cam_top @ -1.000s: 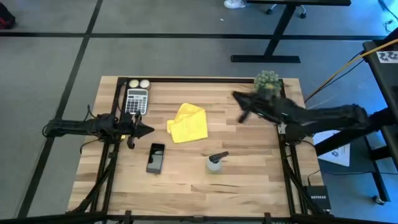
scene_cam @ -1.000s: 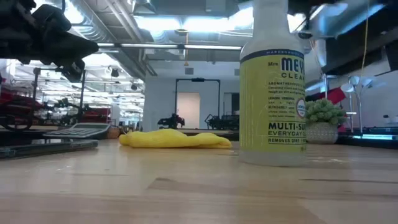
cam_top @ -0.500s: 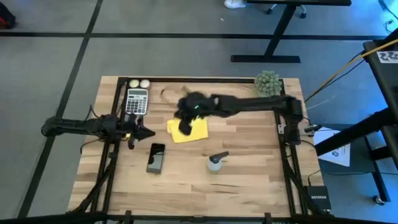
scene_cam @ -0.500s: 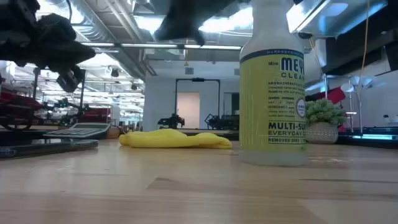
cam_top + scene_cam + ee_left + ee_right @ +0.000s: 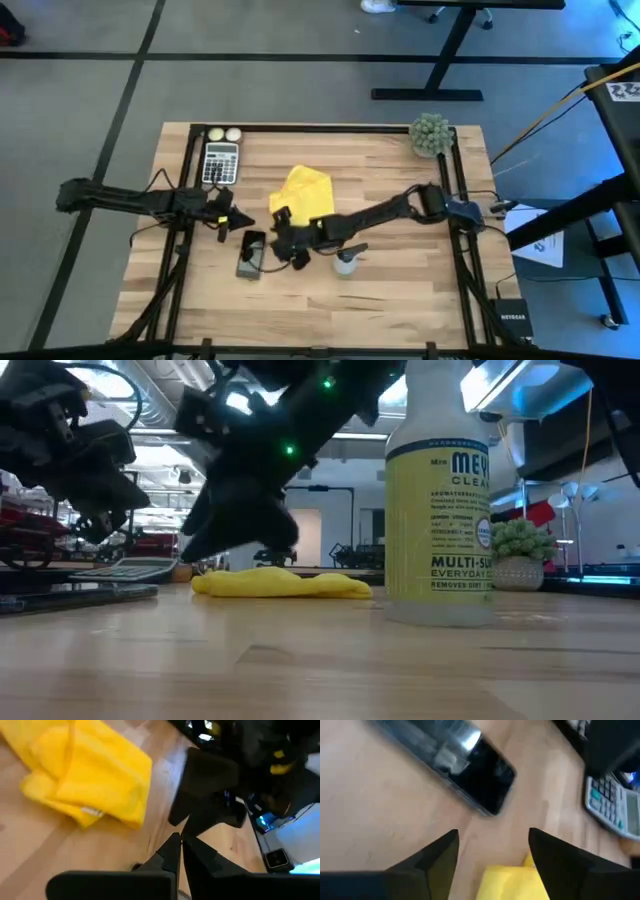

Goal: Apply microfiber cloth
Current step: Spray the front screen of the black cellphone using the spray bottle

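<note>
1. High view: I am seeing the microfiber cloth [image 5: 304, 194] lying crumpled near the middle of the table [image 5: 400, 290], with the phone [image 5: 249, 254] nearer the front edge. My right gripper [image 5: 283, 238] is reaching across between the cloth and the phone; the spray bottle [image 5: 346, 261] is standing just beside that arm. My left gripper [image 5: 240, 222] is waiting beside the calculator [image 5: 220, 161].
2. Low view: The cloth [image 5: 282, 584] is lying flat on the table, and the right arm is hanging above it. The bottle [image 5: 440, 500] is standing upright.
3. Left wrist view: The left fingers [image 5: 172, 856] are pressing together, clenched on nothing; the cloth [image 5: 85, 772] is lying beyond them.
4. Right wrist view: The right fingers [image 5: 435, 860] are spread apart, released, with the cloth's edge [image 5: 507, 882] between them and the phone [image 5: 465, 772] beyond.
</note>
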Tool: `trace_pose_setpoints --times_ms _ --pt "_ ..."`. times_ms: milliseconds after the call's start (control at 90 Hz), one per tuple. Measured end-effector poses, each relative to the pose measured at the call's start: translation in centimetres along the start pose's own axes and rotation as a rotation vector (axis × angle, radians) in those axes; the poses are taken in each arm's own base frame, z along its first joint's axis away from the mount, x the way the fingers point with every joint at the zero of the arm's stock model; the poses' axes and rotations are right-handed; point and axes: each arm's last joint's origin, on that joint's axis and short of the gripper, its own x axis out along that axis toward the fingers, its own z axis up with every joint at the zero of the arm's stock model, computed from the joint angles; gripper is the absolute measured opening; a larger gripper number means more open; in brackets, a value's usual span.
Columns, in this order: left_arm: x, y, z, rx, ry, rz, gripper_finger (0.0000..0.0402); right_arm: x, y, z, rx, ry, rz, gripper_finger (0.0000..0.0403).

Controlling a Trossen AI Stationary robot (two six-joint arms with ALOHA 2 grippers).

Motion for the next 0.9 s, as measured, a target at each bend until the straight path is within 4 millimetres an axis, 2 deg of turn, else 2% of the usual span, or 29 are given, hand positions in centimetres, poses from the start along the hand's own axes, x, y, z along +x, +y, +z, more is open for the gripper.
trace_pose_setpoints --times_ms 144,267,433,611,756,900 --pt "0.1 -0.2 -0.4 0.047 0.111 0.037 0.0 0.3 1.2 0.1 0.019 -0.006 0.016 0.0228" --pt "-0.6 -0.4 -0.9 0.059 0.329 0.177 0.0 0.3 1.3 0.4 0.043 -0.02 0.014 0.0223" --pt "-1.8 -1.7 -0.4 0.094 0.468 0.267 0.0 0.3 1.1 0.6 0.05 -0.05 0.011 0.0221" --pt "-1.6 -1.6 -2.5 0.121 0.616 0.251 0.0 1.3 1.5 0.4 -0.007 -0.14 0.08 0.0221" --pt "-0.8 -1.6 -3.6 0.152 0.581 0.219 0.0 3.1 2.8 -0.2 -0.135 -0.187 0.079 0.022" --pt "0.2 -1.7 -4.4 0.158 0.534 0.14 0.0 3.2 2.8 -0.2 -0.181 -0.18 0.062 0.022"
